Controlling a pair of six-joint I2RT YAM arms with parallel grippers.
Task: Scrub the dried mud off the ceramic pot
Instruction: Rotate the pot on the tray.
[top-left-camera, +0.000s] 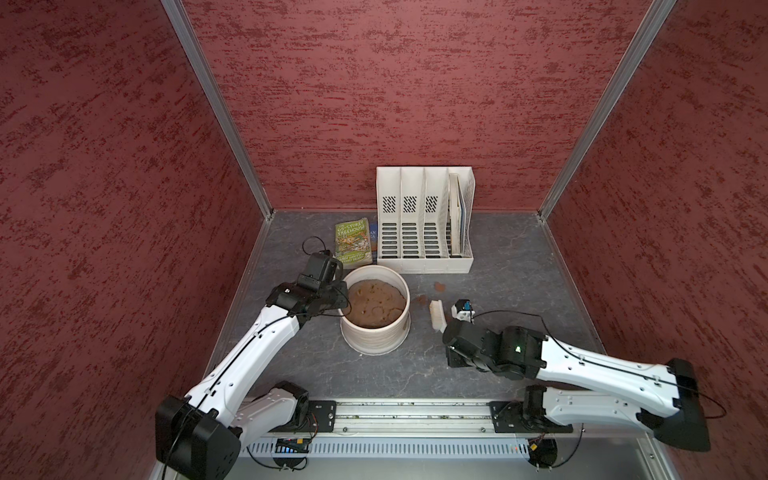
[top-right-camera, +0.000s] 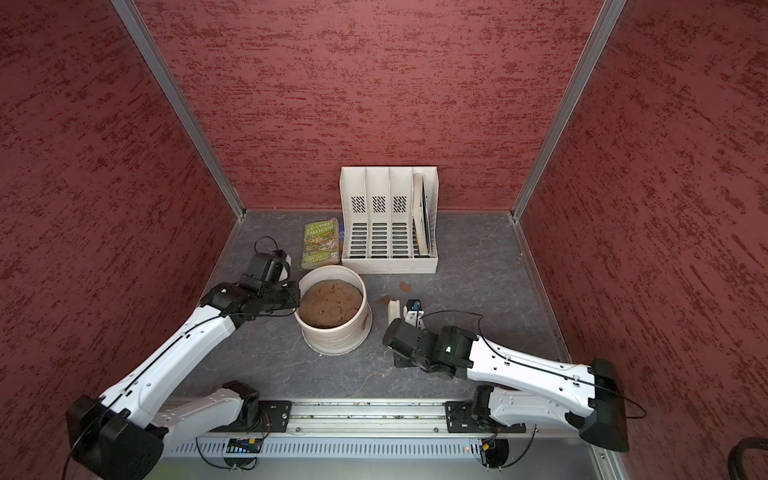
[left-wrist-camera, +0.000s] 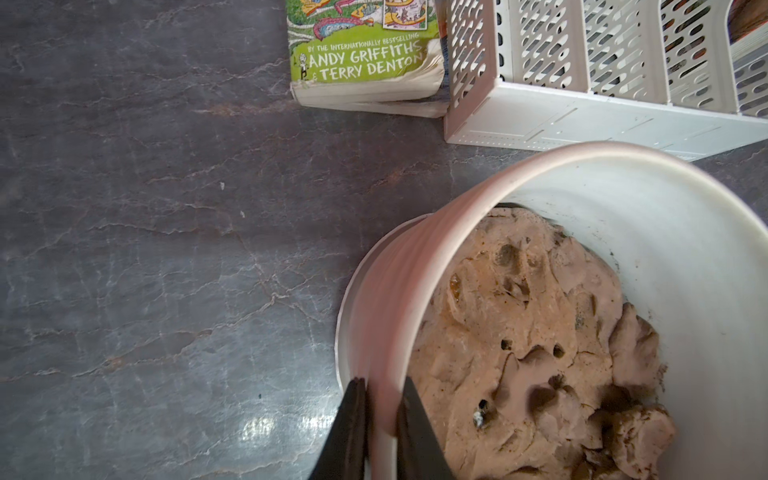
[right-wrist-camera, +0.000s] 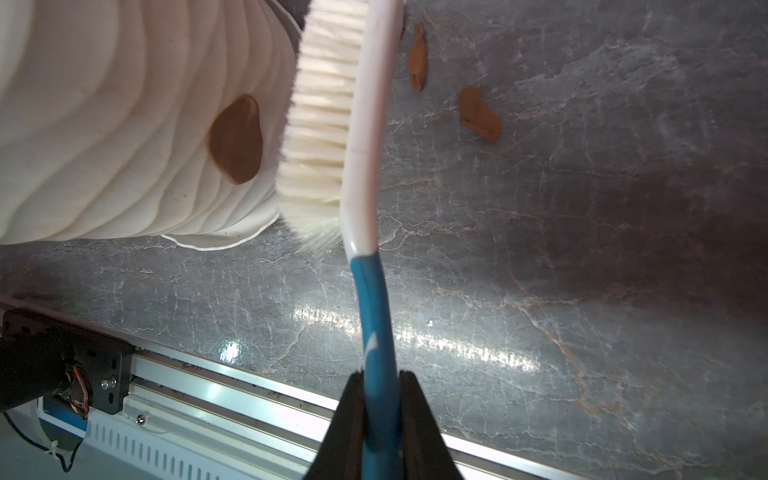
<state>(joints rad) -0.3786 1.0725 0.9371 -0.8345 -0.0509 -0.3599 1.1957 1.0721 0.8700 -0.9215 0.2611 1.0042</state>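
Along the near edge runs the metal rail that carries both arms. Between it and the pot lies a broad strip of bare grey table, open for moving.

The right gripper is clamped on the blue handle of the brush. The white head points away from the rail and its bristles face the pot wall. In both top views a narrow gap shows between the brush and the pot, so they stand just apart.

The left gripper pinches the wall of the ceramic pot at its rim, one finger outside and one inside.

The pot stands upright left of the table's middle in a top view, filled with a lumpy soil mass. One oval patch of dried mud clings low on the ribbed wall, on the side facing the brush. Two loose flakes lie on the table just beyond the brush head.

To the right of the brush the table is bare out to the right wall. To the left of the pot the room is tighter, taken up by the left arm.

Beyond the pot, near its far rim, lie a green book and a white file rack, which stands against the red back wall.
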